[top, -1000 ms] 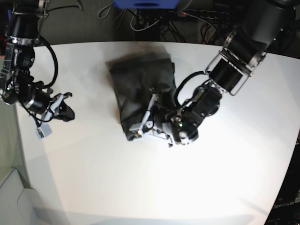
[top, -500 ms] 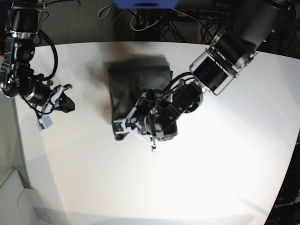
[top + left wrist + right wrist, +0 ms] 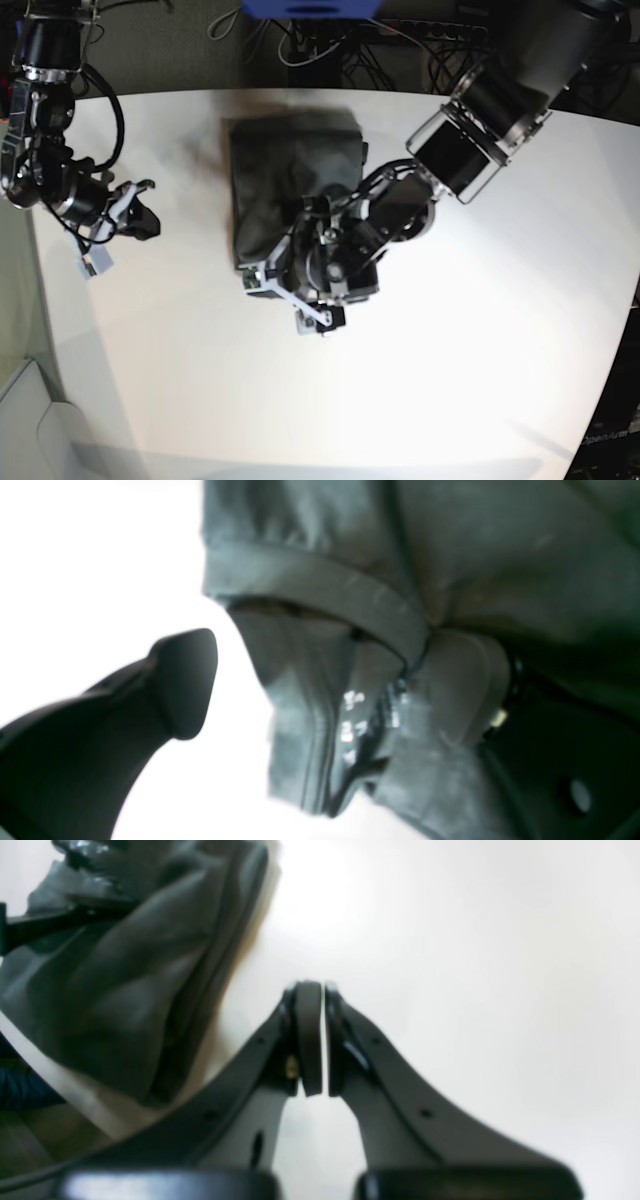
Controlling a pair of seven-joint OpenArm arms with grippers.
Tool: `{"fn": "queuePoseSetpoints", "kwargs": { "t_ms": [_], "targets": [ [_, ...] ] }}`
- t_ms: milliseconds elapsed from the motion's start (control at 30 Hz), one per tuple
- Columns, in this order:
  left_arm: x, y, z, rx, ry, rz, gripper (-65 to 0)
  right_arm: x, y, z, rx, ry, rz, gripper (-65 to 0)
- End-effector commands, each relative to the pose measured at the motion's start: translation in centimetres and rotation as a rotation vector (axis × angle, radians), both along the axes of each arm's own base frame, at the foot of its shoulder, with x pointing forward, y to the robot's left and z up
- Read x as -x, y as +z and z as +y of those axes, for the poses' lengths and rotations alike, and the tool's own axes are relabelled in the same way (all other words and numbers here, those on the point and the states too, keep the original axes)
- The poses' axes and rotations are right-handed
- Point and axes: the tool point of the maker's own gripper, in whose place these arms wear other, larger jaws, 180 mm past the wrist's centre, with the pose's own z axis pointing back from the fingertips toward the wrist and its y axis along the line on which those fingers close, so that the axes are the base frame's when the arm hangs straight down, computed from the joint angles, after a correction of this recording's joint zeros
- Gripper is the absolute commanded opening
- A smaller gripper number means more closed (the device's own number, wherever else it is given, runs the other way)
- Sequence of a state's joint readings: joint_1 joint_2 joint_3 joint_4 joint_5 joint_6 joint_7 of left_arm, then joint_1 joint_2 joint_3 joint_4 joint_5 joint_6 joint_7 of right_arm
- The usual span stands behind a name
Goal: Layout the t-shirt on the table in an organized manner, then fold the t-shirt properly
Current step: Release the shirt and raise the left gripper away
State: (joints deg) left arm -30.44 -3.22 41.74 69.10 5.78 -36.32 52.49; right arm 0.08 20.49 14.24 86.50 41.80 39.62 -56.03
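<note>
Nearest the base camera, bare white surface [image 3: 400, 400] is seen. Beyond it, the left hand [image 3: 285, 297] is held released at the near hem of the t-shirt [image 3: 290, 170], its fingers [image 3: 182, 680] spread, one of them clear of the cloth. The garment is laid as a folded dark block on the far middle of the surface. Well apart, the right hand [image 3: 315, 1040] is kept clenched on nothing.
</note>
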Motion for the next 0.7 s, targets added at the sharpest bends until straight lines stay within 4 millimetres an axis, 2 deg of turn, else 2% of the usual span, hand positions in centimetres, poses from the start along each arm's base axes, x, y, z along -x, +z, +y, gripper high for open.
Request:
{"fn": "queuePoseSetpoints", "kwargs": {
  "t_ms": [0, 200, 367, 433, 500, 667],
  "targets": [
    [-1.6, 2.4, -0.8, 0.014, -0.010, -0.080, 0.0, -0.9, 1.6, -0.3, -0.004, 0.004, -0.056, -65.0],
    [-2.8, 4.9, -0.3, -0.049, -0.029, -0.215, 0.0, -1.0, 1.6, -0.2, -0.005, 0.006, -0.056, -65.0],
    [-4.7, 8.1, 1.9, 0.011, 0.091, -0.263, 0.0, -0.9, 1.4, 0.2, -0.016, 0.005, -0.055, -65.0],
    [-4.9, 8.7, 4.0, 0.060, 0.167, -0.267, 0.0, -0.9, 1.4, 0.2, -0.017, 0.005, -0.053, -65.0],
    [-5.5, 10.1, 6.1, 0.119, 0.254, -0.290, 0.0, -0.9, 1.3, 0.3, -0.018, 0.005, -0.052, -65.0],
    [-5.3, 11.7, 13.2, 0.232, 0.501, -0.325, 0.0, 0.0, 1.2, 0.2, 0.001, 0.018, -0.045, -65.0]
  ]
}}
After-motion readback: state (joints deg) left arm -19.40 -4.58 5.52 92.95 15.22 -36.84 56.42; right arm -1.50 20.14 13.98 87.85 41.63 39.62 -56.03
